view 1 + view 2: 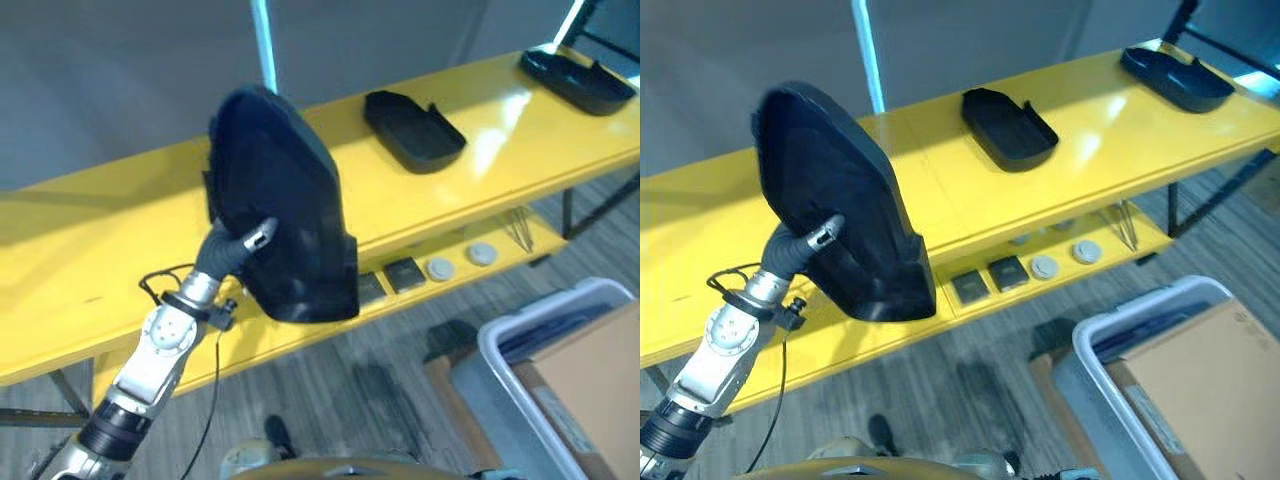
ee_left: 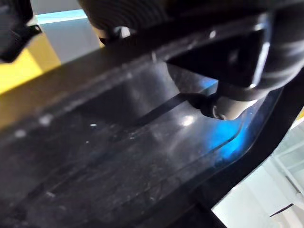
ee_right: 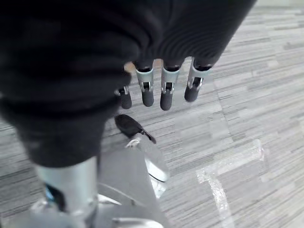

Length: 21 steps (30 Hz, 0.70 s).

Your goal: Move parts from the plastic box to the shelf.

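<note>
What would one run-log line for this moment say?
left hand: holds black part over yellow shelf | right hand: idle, open | two parts placed

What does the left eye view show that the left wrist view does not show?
The left eye view shows the yellow shelf's top board with two more black parts, small items on the lower level, and the plastic box on the floor. Only the left wrist view shows the held part's scratched surface close up. Both show the left robot hand on the large black part.

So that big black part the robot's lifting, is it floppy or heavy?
Probably stiff: the black part keeps its moulded shape upright in the left hand. Likely light, since one hand carries it. Its glossy surface may be slippery.
</note>
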Available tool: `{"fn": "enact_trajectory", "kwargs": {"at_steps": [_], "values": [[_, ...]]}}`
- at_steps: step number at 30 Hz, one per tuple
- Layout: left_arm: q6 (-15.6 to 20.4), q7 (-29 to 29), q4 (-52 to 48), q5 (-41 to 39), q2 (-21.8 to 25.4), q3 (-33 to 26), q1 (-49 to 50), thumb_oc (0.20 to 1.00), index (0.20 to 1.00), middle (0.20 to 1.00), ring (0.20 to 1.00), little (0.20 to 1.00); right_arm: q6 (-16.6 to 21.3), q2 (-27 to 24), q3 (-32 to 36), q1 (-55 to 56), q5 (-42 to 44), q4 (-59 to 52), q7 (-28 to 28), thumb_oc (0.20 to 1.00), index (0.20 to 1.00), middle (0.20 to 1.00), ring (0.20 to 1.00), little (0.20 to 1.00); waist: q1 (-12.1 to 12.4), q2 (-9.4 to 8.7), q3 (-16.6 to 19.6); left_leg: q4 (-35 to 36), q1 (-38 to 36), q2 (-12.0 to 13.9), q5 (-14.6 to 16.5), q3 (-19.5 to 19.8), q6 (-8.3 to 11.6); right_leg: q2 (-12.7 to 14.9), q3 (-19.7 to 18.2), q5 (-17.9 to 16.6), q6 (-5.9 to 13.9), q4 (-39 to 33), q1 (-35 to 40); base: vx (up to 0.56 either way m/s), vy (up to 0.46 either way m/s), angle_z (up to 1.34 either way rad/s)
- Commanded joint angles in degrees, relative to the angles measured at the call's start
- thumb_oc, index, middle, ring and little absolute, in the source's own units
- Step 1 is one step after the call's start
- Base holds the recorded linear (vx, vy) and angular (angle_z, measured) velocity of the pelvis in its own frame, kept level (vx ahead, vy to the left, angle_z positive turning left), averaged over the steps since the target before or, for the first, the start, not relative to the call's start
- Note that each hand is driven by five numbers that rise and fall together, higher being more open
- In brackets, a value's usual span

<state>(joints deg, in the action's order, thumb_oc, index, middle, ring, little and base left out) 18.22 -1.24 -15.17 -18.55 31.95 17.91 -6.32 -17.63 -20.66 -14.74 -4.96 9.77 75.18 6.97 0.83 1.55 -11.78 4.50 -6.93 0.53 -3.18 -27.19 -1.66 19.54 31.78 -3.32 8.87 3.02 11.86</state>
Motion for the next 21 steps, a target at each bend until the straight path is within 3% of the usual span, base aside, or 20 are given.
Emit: {"fn": "enact_trajectory", "kwargs": {"at_steps": [1,3,5,6,7,8,10,13,16,17,18,21], "values": [[5.8,-0.3,-6.5,-2.7,0.5,-1.7,-2.8,0.2,0.2,0.2,0.2,0.2,1.5,5.4,-1.1,-2.5,2.5,2.2,-3.3,1.0,1.0,1.0,1.0,1.0,3.0,1.68,3.1,-0.2,-4.0,4.0,8.4,3.7,3.39,-3.7,-0.5,-0.4,0.78,-3.5,-4.7,-0.03,0.326,0.15],[5.2,-0.6,-6.5,-3.8,0.7,-1.7,-3.4,0.2,0.2,0.2,0.2,0.2,2.0,5.6,-1.0,-2.6,3.3,2.2,-4.2,1.0,1.0,1.0,1.0,1.0,3.1,1.79,3.1,-0.2,-3.7,3.7,8.5,4.0,2.81,-3.1,-0.9,-0.3,0.67,-2.5,-4.7,-0.01,0.171,0.18],[4.3,-2.0,-6.2,-7.0,1.0,-0.6,-5.7,0.2,0.2,0.2,0.2,0.2,3.0,5.9,-0.1,-2.9,5.7,1.4,-5.5,1.0,1.0,1.0,1.0,1.0,2.2,2.06,3.0,-0.2,-2.9,2.2,9.2,7.3,1.2,-3.2,-6.1,0.9,0.07,0.4,-6.6,0.02,0.177,0.25],[4.3,-2.0,-6.2,-7.0,1.0,-0.6,-5.7,0.2,0.2,0.2,0.2,0.2,3.0,5.9,-0.1,-2.9,5.7,1.4,-5.5,1.0,1.0,1.0,1.0,1.0,2.2,2.06,3.0,-0.2,-2.9,2.2,9.2,7.3,1.2,-3.2,-6.1,0.9,0.07,0.4,-6.6,0.0,0.124,0.57],[5.0,-3.6,-5.5,-7.0,0.6,1.9,-7.6,0.2,0.2,0.2,0.2,0.2,4.5,6.0,0.3,-3.1,7.8,0.5,-6.6,1.0,1.0,1.0,1.0,1.0,-0.2,1.93,2.4,0.0,-1.7,1.3,8.4,11.4,-0.13,-8.2,-13.6,3.6,-1.13,3.1,-9.1,0.03,0.121,0.58],[5.6,-3.8,-4.9,-7.5,-0.1,3.9,-8.4,0.2,0.2,0.2,0.2,0.2,4.8,5.7,0.2,-2.9,8.7,-0.1,-7.0,1.0,1.0,1.0,1.0,1.0,-1.6,1.81,2.4,0.5,-1.1,0.4,7.8,15.0,-0.45,-12.9,-17.8,5.9,-2.03,3.7,-9.4,0.05,0.141,0.83],[6.1,-3.3,-4.5,-7.2,-0.9,5.3,-8.7,0.2,0.2,0.2,0.2,0.2,4.6,5.3,0.0,-2.4,9.1,-0.3,-6.9,1.0,1.0,1.0,1.0,1.0,-2.4,1.57,2.9,0.5,-0.3,-0.5,7.0,17.8,-0.35,-16.8,-20.5,7.1,-3.56,3.5,-9.0,0.08,0.068,1.76],[5.5,-1.5,-4.9,-6.6,-0.8,5.4,-8.8,0.2,0.2,0.2,0.2,0.2,3.9,5.0,-0.5,-1.9,8.2,-0.1,-5.6,1.0,1.0,1.0,1.0,1.0,-2.5,0.75,3.3,0.5,-0.4,-2.6,7.4,19.8,-0.75,-19.5,-22.5,7.5,-4.95,0.9,-7.8,0.1,-0.048,0.6],[4.4,0.7,-4.3,-5.4,-1.0,3.6,-8.7,0.2,0.2,0.2,0.2,0.2,2.2,4.9,-2.1,-1.3,2.1,0.1,-2.6,1.0,1.0,1.0,1.0,1.0,-2.0,-0.11,3.1,-4.9,1.2,-3.9,9.5,19.4,-0.6,-18.9,-23.3,6.5,-5.37,-1.1,-7.6,0.03,-0.103,0.11],[3.5,0.8,-4.4,-6.9,-0.8,2.7,-9.1,0.2,0.2,0.2,0.2,0.2,1.5,4.4,-2.5,-1.3,-0.9,0.6,-2.3,1.0,1.0,1.0,1.0,1.0,-0.9,-1.05,1.6,-15.4,6.8,-4.2,10.9,18.0,0.33,-16.9,-22.4,5.9,-5.86,-1.7,-6.4,-0.05,-0.016,-0.01],[3.3,-2.0,-3.8,-8.1,-1.4,1.7,-8.7,0.2,0.2,0.2,0.2,0.2,0.4,3.3,-2.3,-1.5,1.0,1.5,-3.2,1.0,1.0,1.0,1.0,1.0,-0.3,-1.4,0.6,-19.7,9.9,-1.9,10.2,16.9,1.98,-16.2,-21.8,6.1,-6.33,-1.8,-5.1,-0.04,0.027,-0.16],[3.1,-3.1,-4.0,-5.6,-2.4,1.4,-7.2,0.2,0.2,0.2,0.2,0.2,0.1,2.1,-0.7,-1.8,8.6,2.6,-4.5,1.0,1.0,1.0,1.0,1.0,-0.5,-1.01,1.0,-16.3,8.8,1.1,9.4,18.0,3.0,-15.9,-22.1,6.8,-6.35,-1.1,-5.0,0.03,0.191,0.02]]}}
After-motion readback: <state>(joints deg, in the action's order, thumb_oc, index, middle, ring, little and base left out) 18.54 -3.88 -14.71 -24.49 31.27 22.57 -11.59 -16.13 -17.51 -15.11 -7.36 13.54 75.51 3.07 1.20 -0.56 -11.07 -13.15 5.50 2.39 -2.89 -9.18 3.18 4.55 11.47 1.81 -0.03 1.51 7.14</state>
